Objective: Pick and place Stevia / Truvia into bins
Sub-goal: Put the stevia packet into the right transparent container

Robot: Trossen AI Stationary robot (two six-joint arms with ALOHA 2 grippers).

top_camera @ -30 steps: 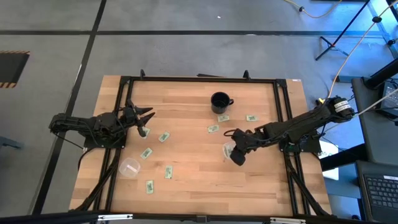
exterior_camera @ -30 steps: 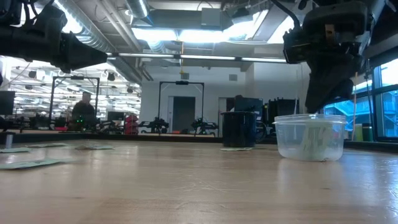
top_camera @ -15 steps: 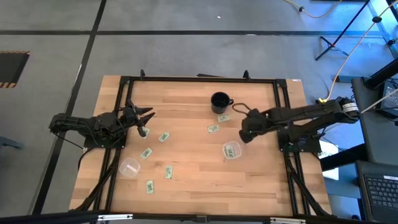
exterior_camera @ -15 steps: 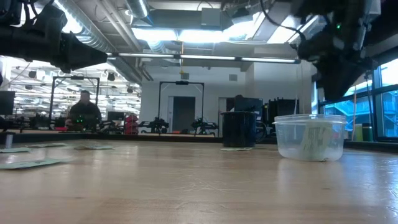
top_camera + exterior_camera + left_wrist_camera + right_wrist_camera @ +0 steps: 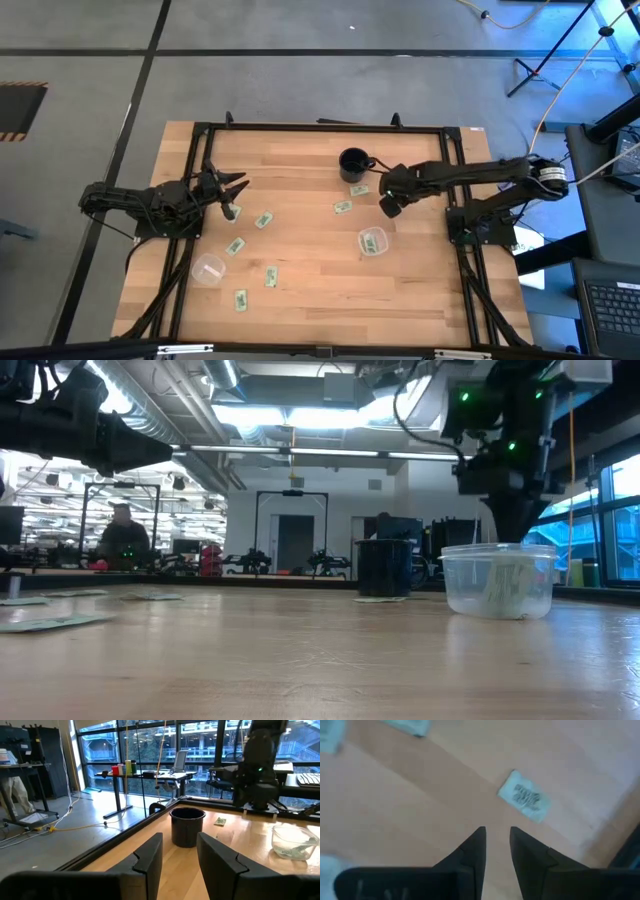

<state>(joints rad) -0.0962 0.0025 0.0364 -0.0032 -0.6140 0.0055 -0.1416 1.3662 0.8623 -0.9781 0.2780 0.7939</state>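
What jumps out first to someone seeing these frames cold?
Small pale green and white paper sachets lie scattered over the light wooden table, with a black mug near its far edge. The right gripper hangs open just beside the mug, above a loose sachet. One round clear plastic cup already holds sachets, the other clear cup looks empty, and the left gripper waits open at the left.

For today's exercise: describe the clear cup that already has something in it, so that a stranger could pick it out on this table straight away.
Start at the black mug near the table's far edge, then look toward the near edge, slightly to the right-arm side. There stands a round clear cup with pale green sachets inside. The other clear cup, on the left arm's side, looks empty.
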